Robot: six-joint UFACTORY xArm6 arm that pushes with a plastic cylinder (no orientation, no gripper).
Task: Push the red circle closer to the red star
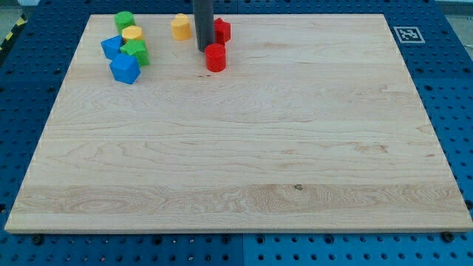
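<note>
The red circle [216, 57] is a short red cylinder near the view's top, left of centre. The red star [221, 30] lies just above it, partly hidden behind the rod. My tip [205, 49] rests on the board just left of the red circle's upper edge and below-left of the red star, close to both. I cannot tell if it touches the circle.
A yellow block [180, 26] lies left of the rod. A cluster sits at the top left: a green block [123, 20], a yellow hexagon [132, 33], a green star [136, 52], and two blue blocks [112, 47] [125, 69]. The wooden board [236, 148] has a tag [406, 34] at its top right.
</note>
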